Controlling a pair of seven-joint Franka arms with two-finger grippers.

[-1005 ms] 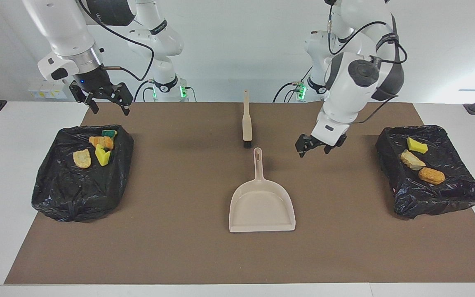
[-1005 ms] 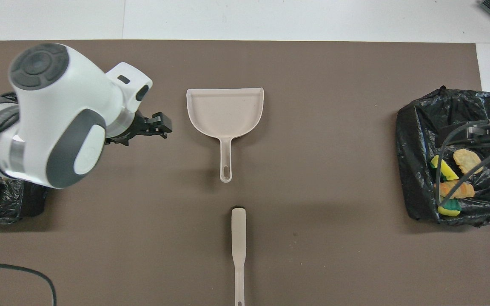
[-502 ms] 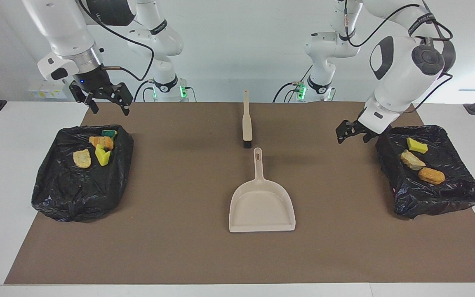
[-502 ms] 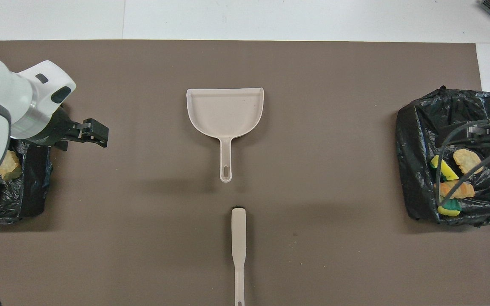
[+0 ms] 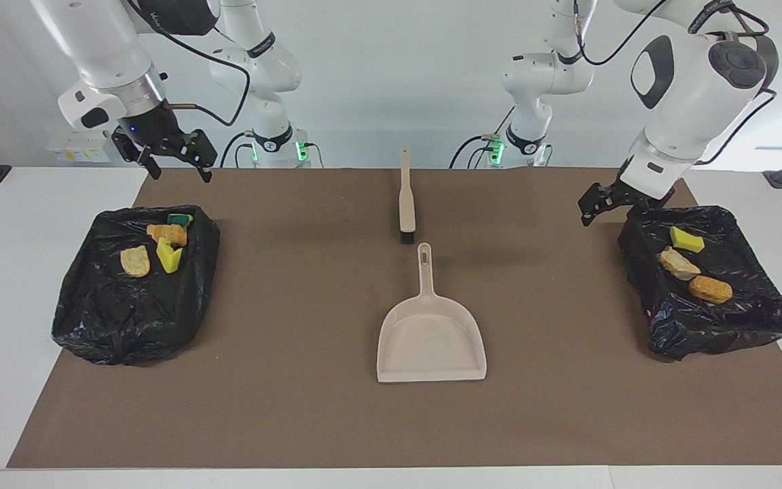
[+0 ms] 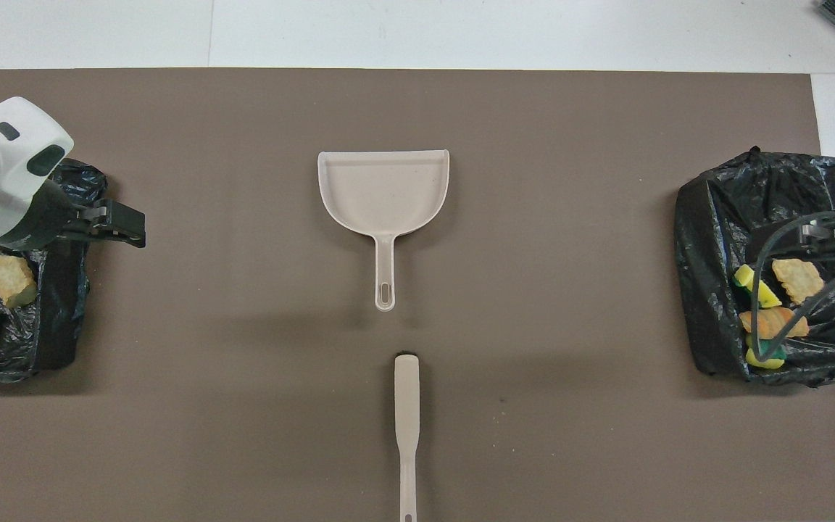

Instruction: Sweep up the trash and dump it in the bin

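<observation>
**Trash binned, tools down: you're at wrap-up**

All seven scraps are in the bins. Four sit in the bin [image 5: 134, 282] at the facing view's left: a chunk [image 5: 136, 261], a yellow piece [image 5: 170, 256], an orange one [image 5: 168, 234] and a green-topped one [image 5: 179, 219]. Three sit in the bin [image 5: 706, 285] at its right: a yellow piece [image 5: 686, 238], a pale chunk [image 5: 678, 263] and a brown one [image 5: 710, 289].

No scraps show on the mat [image 5: 296, 305]. The dustpan [image 5: 431, 333] lies flat mid-frame, with the brush [image 5: 406, 198] just above its handle tip.

The right gripper [image 5: 172, 161], upper left, hangs over the mat's edge above its bin: fingers wide, empty. The left gripper [image 5: 618, 202], over its bin's upper-left corner, is empty too; I judge its fingers wide.

As I read it, sweeping and dumping are done. Your next move is bringing the left arm farther over its bin, while the right stays over its own.
</observation>
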